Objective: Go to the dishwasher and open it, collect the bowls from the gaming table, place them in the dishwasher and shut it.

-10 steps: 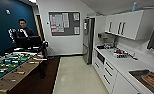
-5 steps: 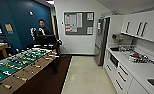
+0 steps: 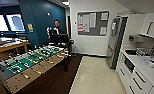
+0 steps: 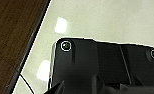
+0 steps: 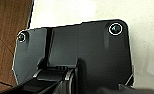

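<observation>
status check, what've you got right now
Grippers: cannot tell open or shut. Kitchen counter with white drawers on the right, no bowls seen. Foosball table on the left, person behind it; pale floor ahead runs between them.

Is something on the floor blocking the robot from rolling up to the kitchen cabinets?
Nothing visible does. The pale floor leads straight to the white cabinets on the right. The foosball table stands off to the left, with a person behind it.
</observation>
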`<state>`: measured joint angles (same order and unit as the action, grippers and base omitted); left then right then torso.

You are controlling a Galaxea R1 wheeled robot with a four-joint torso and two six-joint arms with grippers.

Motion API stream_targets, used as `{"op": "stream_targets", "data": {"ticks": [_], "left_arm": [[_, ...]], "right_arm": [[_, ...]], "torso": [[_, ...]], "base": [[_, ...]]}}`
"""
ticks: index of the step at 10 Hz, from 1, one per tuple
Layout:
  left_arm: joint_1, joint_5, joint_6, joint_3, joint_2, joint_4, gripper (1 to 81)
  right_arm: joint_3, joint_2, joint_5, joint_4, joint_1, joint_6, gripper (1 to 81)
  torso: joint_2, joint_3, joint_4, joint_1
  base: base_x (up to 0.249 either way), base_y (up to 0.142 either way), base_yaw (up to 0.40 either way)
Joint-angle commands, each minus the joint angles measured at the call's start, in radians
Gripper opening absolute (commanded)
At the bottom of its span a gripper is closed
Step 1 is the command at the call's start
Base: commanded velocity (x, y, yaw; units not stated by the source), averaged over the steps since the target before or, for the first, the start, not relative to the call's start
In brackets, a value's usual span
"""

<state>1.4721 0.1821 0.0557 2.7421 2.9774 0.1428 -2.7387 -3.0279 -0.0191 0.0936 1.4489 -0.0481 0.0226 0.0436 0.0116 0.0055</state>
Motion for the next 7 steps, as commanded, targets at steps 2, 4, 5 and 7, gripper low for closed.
{"op": "stream_targets", "data": {"ticks": [2, 4, 5, 7], "left_arm": [[-0.052, -0.046, 0.001, 0.005, -0.011, -0.003, 81.1], [-0.051, -0.046, 0.001, 0.005, -0.008, -0.003, 81.1], [-0.049, -0.046, 0.001, 0.005, -0.007, -0.003, 81.1], [-0.049, -0.046, 0.001, 0.005, -0.007, -0.003, 81.1]], "right_arm": [[-0.002, -0.004, -0.053, 0.003, -0.057, 0.001, 81.1], [-0.002, -0.004, -0.053, 0.003, -0.057, 0.001, 81.1], [-0.002, -0.004, -0.053, 0.003, -0.055, 0.001, 81.1], [-0.002, -0.005, -0.053, 0.001, -0.058, 0.001, 81.1]], "torso": [[0.0, 0.0, 0.0, 0.0], [0.0, 0.0, 0.0, 0.0], [0.0, 0.0, 0.0, 0.0], [0.0, 0.0, 0.0, 0.0]], "base": [[0.0, 0.0, 0.363], [0.0, 0.0, 0.363], [0.0, 0.0, 0.363], [0.0, 0.0, 0.363]]}}
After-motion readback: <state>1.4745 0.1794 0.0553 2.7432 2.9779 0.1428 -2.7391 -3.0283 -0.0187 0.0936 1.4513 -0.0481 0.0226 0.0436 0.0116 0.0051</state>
